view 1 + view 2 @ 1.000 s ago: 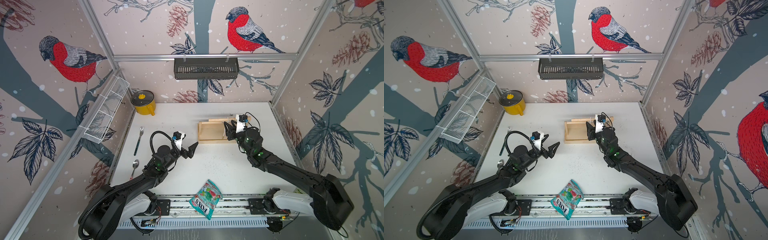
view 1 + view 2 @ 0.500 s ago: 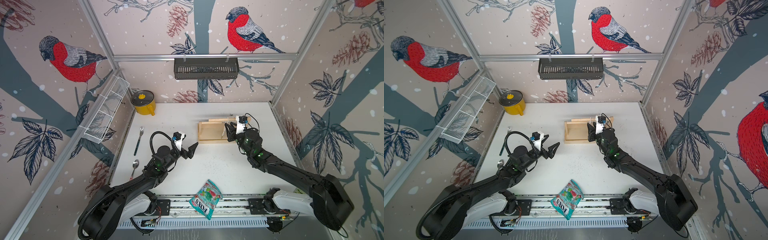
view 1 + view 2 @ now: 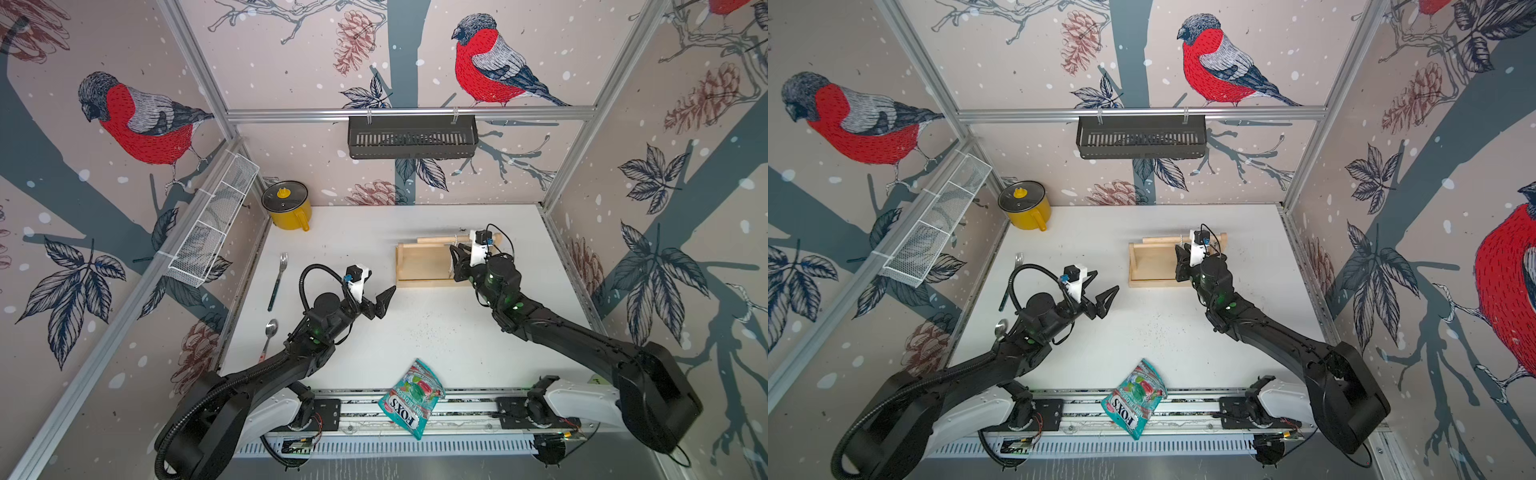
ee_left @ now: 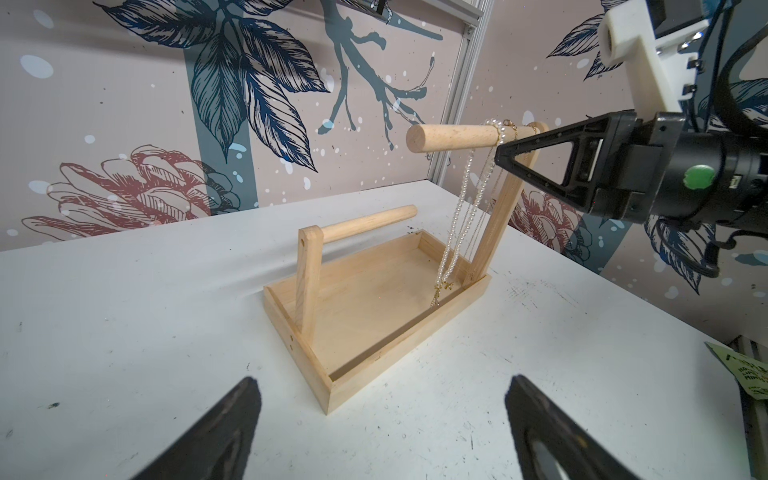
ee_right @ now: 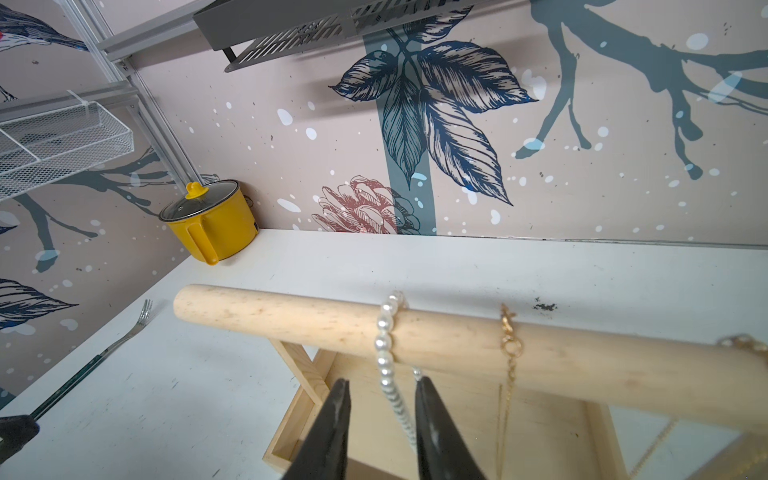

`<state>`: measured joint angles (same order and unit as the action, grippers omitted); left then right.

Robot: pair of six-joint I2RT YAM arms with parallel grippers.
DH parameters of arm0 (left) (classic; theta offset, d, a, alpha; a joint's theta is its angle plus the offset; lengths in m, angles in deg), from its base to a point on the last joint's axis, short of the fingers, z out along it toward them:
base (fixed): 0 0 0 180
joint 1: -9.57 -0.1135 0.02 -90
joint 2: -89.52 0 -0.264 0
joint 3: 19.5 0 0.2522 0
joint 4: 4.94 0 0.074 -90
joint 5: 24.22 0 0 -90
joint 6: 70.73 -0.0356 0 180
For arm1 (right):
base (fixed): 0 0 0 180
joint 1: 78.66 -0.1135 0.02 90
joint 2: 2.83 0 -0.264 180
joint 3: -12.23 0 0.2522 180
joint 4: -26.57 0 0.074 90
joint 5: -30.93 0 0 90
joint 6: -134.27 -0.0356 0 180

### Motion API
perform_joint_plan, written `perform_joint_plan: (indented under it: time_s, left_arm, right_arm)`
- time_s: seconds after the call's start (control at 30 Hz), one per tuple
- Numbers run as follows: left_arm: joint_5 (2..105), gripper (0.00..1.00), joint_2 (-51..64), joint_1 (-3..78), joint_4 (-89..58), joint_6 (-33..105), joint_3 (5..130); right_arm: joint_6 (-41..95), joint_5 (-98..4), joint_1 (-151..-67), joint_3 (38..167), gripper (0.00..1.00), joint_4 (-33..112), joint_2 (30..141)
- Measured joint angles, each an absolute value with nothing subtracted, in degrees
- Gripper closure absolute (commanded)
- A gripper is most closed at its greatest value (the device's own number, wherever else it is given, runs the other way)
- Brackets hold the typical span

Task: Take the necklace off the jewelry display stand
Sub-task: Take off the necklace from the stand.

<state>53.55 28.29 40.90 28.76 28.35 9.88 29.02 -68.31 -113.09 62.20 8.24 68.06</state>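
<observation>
The pale wood jewelry display stand [image 3: 422, 283] [image 3: 1152, 284] sits right of the table's middle. Over its upper dowel [image 5: 291, 316] hangs a white pearl necklace [image 5: 384, 336] [image 4: 461, 208], with thin gold chains [image 5: 508, 345] beside it. My right gripper [image 5: 380, 386] [image 3: 455, 259] is just below the dowel. Its jaws are narrow but still apart, and the pearl strand runs between them, close to one finger [image 5: 428, 415]. My left gripper [image 4: 382, 386] [image 3: 1104, 284] hovers wide open and empty, a short way left of the stand's near corner.
A yellow pot [image 3: 286, 205] stands at the back left. A fork [image 3: 277, 282] and a spoon [image 3: 269, 336] lie along the left edge. A candy bag [image 3: 411, 397] lies at the front edge. A white wire basket [image 3: 212, 226] and a black rack [image 3: 411, 137] hang on the walls.
My right gripper's jaws have narrowed around the pearl strand, and it has edged slightly toward the stand. The left arm has stayed in place.
</observation>
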Motion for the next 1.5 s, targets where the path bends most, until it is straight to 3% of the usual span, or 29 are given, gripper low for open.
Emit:
perform_joint_plan:
  time_s: [0.6,1.2,1.5]
  left_arm:
    - [52.3,0.08,29.4,41.0,29.3,29.4,8.8]
    - [52.4,0.09,28.7,41.1,30.6,29.4,8.0]
    - [52.6,0.08,27.3,41.1,33.6,29.3,5.6]
  right_arm:
    - [28.0,-69.6,-113.1,64.8,0.77,8.1,71.8]
    - [28.0,-71.2,-113.1,65.2,0.94,8.3,71.9]
    - [27.9,-71.2,-114.8,66.3,0.96,8.5,72.6]
